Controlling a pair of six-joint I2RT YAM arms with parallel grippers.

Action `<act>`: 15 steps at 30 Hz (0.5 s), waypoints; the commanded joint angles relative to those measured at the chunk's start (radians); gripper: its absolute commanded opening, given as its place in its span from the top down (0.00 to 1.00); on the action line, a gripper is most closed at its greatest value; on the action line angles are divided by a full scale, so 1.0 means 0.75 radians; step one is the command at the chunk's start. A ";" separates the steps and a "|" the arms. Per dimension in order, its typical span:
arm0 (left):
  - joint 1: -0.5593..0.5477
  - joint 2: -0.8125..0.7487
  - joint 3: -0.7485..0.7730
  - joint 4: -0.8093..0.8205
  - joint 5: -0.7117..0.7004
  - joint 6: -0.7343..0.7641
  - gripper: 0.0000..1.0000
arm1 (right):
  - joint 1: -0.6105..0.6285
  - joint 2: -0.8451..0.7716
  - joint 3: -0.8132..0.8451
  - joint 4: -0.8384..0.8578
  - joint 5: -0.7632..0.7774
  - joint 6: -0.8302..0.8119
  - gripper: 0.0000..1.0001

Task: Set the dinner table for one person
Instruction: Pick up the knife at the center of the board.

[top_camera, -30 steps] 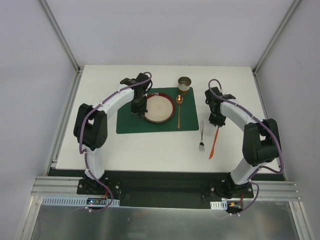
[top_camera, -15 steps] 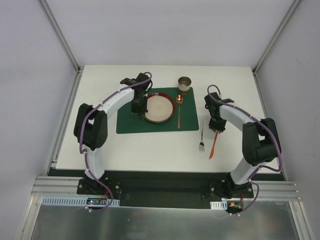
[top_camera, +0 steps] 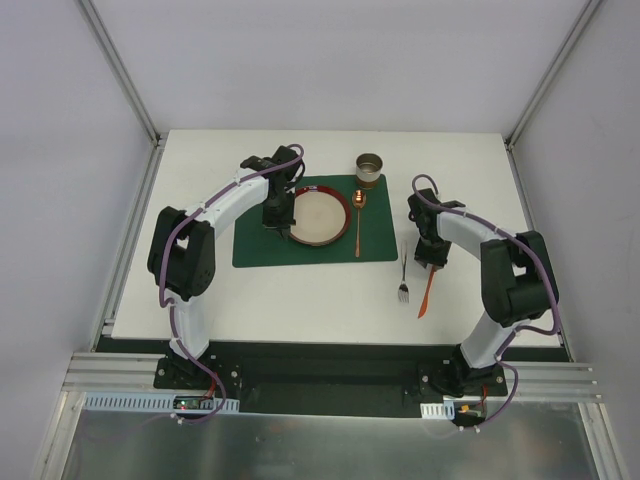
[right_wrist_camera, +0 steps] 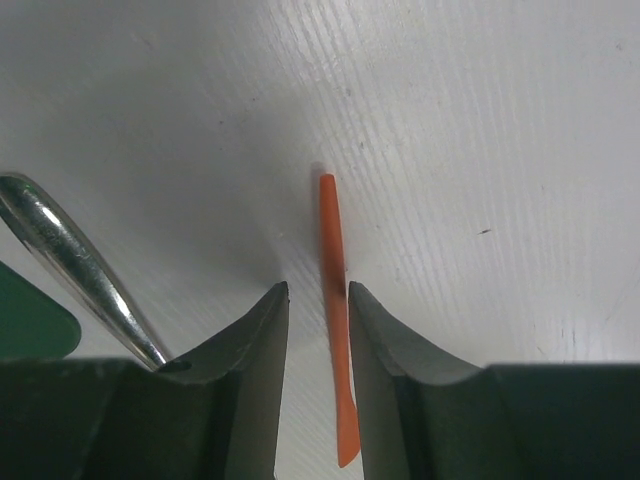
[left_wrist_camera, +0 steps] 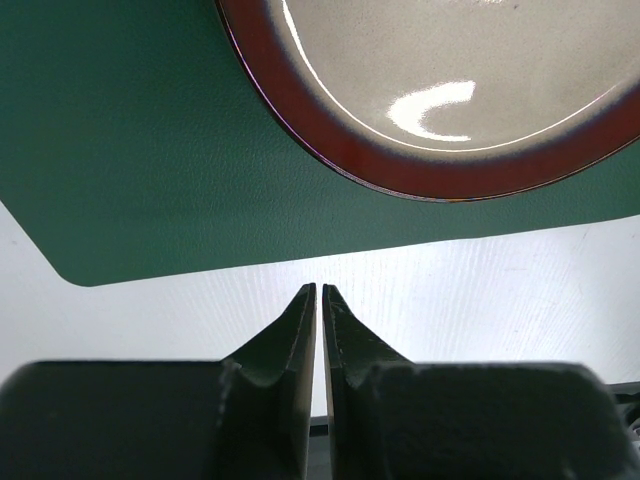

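The dinner table (top_camera: pixel 300 295) is a white top carrying a dark green placemat (top_camera: pixel 250 250) with a red-rimmed plate (top_camera: pixel 318 215) on it. A copper spoon (top_camera: pixel 358 225) lies on the mat right of the plate. A silver fork (top_camera: pixel 403 275) and an orange knife (top_camera: pixel 427 292) lie on the white top right of the mat. My right gripper (right_wrist_camera: pixel 318 288) stands open over the knife (right_wrist_camera: pixel 330 230), whose handle lies between the jaws, close to the right one. At the plate's left rim, my left gripper (left_wrist_camera: pixel 319 290) is shut and holds nothing.
A metal cup (top_camera: pixel 370 167) stands on the mat's far edge, near the right corner. The fork handle (right_wrist_camera: pixel 60 250) and a mat corner (right_wrist_camera: pixel 30 320) lie left of my right fingers. Aluminium frame posts (top_camera: pixel 125 75) rise at the table's far corners.
My right jaws have spread apart around the orange knife, and that wrist has shifted slightly down and nearer. The left arm has not moved.
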 commanded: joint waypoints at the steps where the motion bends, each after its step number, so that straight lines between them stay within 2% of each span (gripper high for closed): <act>1: 0.014 0.014 0.044 -0.018 0.011 -0.005 0.94 | -0.024 0.004 -0.014 0.015 -0.028 -0.008 0.67; 10: 0.016 0.021 0.046 -0.020 0.011 -0.001 0.94 | -0.061 -0.014 -0.071 0.052 -0.077 0.000 0.71; 14: 0.016 0.021 0.046 -0.020 0.011 -0.003 0.94 | -0.069 -0.008 -0.069 0.056 -0.091 -0.008 0.87; 15: 0.016 0.021 0.046 -0.020 0.011 -0.003 0.94 | -0.071 -0.004 -0.065 0.056 -0.097 -0.012 0.95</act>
